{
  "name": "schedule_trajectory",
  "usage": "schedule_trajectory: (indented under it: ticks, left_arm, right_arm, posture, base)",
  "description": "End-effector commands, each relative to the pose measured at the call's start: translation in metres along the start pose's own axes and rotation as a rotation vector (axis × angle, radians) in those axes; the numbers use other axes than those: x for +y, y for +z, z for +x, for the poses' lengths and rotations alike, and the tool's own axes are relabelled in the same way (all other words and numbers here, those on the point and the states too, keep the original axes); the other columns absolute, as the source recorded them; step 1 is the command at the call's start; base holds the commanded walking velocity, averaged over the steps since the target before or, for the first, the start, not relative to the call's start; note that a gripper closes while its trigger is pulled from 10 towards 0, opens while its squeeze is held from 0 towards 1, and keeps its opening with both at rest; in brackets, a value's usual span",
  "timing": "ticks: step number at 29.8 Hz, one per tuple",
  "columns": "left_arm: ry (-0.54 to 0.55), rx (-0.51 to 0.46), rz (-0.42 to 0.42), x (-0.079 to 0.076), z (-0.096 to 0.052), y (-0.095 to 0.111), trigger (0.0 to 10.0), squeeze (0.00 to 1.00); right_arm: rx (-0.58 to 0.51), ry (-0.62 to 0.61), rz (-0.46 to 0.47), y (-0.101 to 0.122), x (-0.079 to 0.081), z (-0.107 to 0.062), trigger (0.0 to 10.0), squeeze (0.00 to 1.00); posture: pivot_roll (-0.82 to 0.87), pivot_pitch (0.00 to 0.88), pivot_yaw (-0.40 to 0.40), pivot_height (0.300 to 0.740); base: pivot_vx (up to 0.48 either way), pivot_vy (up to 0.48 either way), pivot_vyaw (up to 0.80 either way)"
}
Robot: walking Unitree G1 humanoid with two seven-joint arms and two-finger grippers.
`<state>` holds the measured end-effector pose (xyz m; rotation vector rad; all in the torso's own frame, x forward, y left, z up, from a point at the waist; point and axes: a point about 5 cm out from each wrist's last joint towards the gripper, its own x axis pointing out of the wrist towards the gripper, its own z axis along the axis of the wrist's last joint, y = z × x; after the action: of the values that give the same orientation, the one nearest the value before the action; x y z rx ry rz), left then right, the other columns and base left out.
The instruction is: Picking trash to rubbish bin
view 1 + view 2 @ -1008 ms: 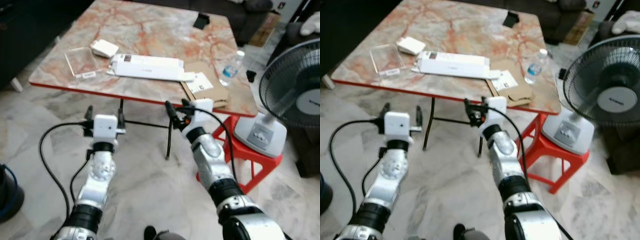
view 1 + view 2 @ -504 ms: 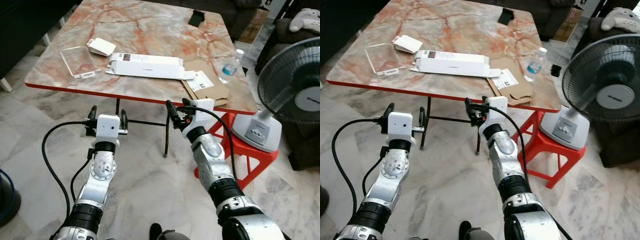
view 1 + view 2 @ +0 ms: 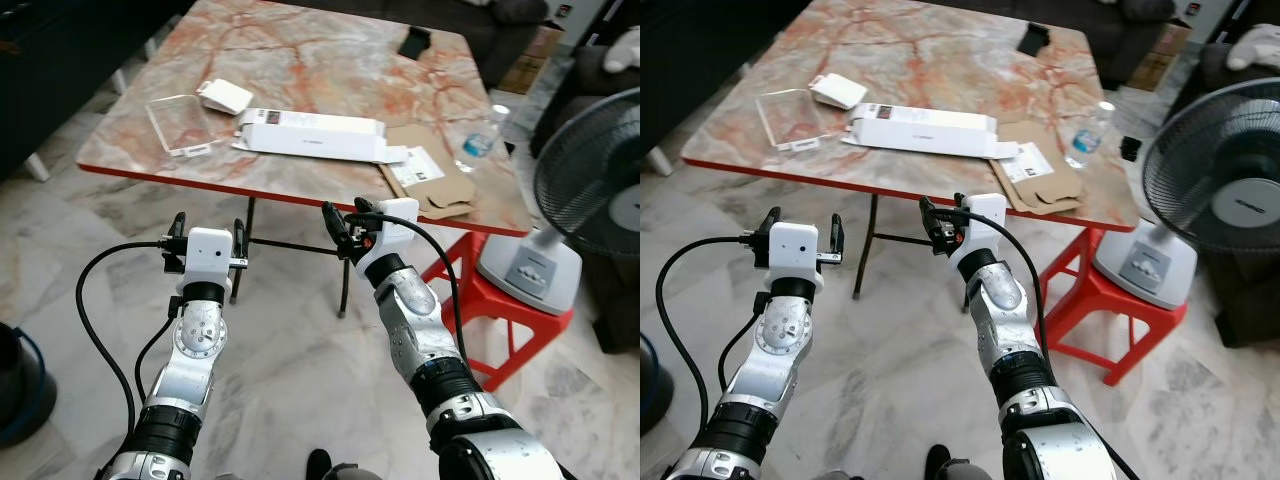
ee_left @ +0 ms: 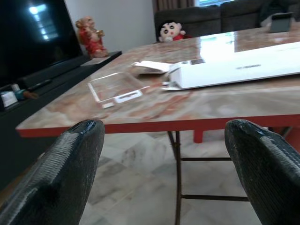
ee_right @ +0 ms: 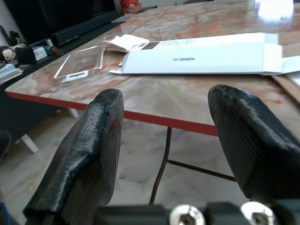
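Approach stage. Both arms raised, short of the near edge of the table (image 3: 300, 190) and a little above its top.

Left end effector (image 3: 207, 232): fingers spread wide, empty. Right end effector (image 3: 345, 225): fingers also apart, empty.

Trash on the table: long white carton (image 3: 312, 134) lying flat mid-table, beyond and slightly below both end effectors, nearer the right one. Clear plastic tray (image 3: 183, 123) at the near-left corner, well beyond the left end effector. Small white box (image 3: 225, 96) just beyond the tray. Flattened brown cardboard (image 3: 437, 177) near the right edge, plastic bottle (image 3: 480, 139) just beyond it.

Judgement: close in further, the end effectors are already above the table edge and can reach forward over the red rim. The flat carton likely wants a pinch across its narrow side. Dark bin (image 3: 18, 390) sits on the floor far left, likely the drop point.
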<state>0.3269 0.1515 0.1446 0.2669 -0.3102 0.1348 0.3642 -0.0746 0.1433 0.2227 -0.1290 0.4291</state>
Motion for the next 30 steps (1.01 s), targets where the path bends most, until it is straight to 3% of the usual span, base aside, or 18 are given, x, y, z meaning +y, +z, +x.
schedule_trajectory:
  ticks: [1, 8, 13, 16, 30]
  left_arm:
    - [0.011, -0.026, -0.011, 0.0013, 0.0026, 0.0077, 10.0, 0.0]
    - [0.014, -0.034, -0.012, 0.0016, 0.0044, 0.0098, 10.0, 0.0]
    - [-0.005, -0.036, -0.01, -0.002, 0.0042, 0.0094, 10.0, 0.0]
    - [-0.007, -0.037, -0.013, -0.0037, 0.0041, 0.01, 10.0, 0.0]
    - [-0.009, -0.044, -0.022, -0.0063, 0.0051, 0.0122, 10.0, 0.0]
  right_arm:
    - [-0.022, -0.005, 0.006, 0.0032, -0.0001, -0.0001, 10.0, 0.0]
    - [-0.023, -0.002, 0.003, 0.0027, 0.0021, 0.0002, 10.0, 0.0]
    - [-0.018, -0.011, 0.004, 0.0025, 0.0004, 0.0003, 10.0, 0.0]
    - [-0.02, 0.001, 0.003, 0.0036, 0.0019, 0.0009, 10.0, 0.0]
    - [-0.035, 0.029, -0.05, 0.0045, 0.0055, -0.0001, 10.0, 0.0]
  posture:
    - [0.06, 0.153, -0.126, 0.74]
    - [0.07, 0.153, -0.121, 0.74]
    - [0.07, 0.151, -0.119, 0.74]
    - [0.07, 0.149, -0.119, 0.74]
    - [0.06, 0.149, -0.125, 0.74]
  base:
    - [0.0, 0.0, 0.0]
    - [0.0, 0.0, 0.0]
    - [0.246, 0.0, 0.0]
    - [0.252, 0.0, -0.8]
    - [0.254, 0.0, 0.0]
